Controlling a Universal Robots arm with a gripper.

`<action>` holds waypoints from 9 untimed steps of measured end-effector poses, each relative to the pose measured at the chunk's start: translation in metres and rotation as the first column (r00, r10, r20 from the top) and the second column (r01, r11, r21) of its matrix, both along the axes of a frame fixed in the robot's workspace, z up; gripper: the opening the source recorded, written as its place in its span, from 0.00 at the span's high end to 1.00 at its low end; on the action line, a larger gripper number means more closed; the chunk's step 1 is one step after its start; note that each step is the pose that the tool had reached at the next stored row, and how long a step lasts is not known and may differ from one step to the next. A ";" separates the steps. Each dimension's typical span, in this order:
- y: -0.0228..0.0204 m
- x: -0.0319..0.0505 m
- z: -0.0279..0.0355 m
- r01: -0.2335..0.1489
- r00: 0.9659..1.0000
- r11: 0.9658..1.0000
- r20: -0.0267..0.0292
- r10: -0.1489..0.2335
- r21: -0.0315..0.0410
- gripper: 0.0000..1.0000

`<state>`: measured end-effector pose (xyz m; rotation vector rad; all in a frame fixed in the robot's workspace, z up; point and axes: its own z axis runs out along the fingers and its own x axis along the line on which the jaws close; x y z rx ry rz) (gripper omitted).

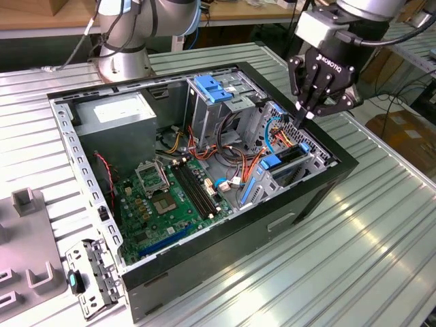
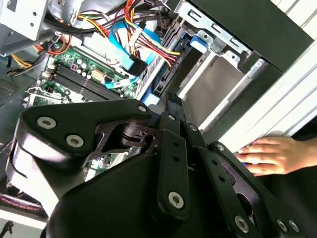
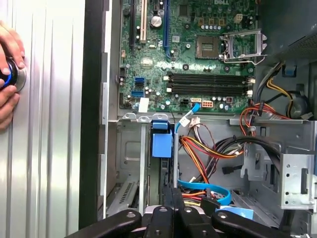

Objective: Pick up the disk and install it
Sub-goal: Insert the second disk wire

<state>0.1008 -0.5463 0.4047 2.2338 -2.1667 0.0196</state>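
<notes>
The disk stands on edge inside the drive cage at the front corner of the open computer case, on the exterior view's right. Its dark body and a blue rail end show between the cage walls. My gripper hangs just above the cage, over the disk's upper edge. Its fingers are shut together with nothing between them. Both wrist views show the shut fingertips pointing down at the slot that holds the disk. I cannot tell whether the tips touch it.
A flat blue latch plate tops the upper bay, beside the grey power supply box. Bundled cables and the motherboard fill the case. A person's hand rests on a button on the table.
</notes>
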 end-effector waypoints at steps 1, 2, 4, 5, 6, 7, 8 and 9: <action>0.0005 0.0000 0.0016 0.000 1.000 1.000 -0.002 0.000 -0.001 0.89; 0.0059 0.0007 0.0018 0.000 1.000 1.000 -0.012 0.000 -0.014 0.89; 0.0192 0.0052 0.0016 -0.001 0.999 1.000 -0.032 0.000 -0.020 0.89; 0.0258 0.0097 0.0007 -0.001 0.999 1.000 -0.042 0.000 -0.020 0.89; 0.0294 0.0106 -0.0001 -0.001 0.999 1.000 -0.045 0.000 -0.020 0.89; 0.0326 0.0110 -0.0009 -0.001 0.999 1.000 -0.048 0.000 -0.021 0.89; 0.0375 0.0115 -0.0023 -0.001 0.999 1.000 -0.052 0.000 -0.022 0.89; 0.0415 0.0119 -0.0032 -0.001 0.998 1.000 -0.055 0.000 -0.025 0.89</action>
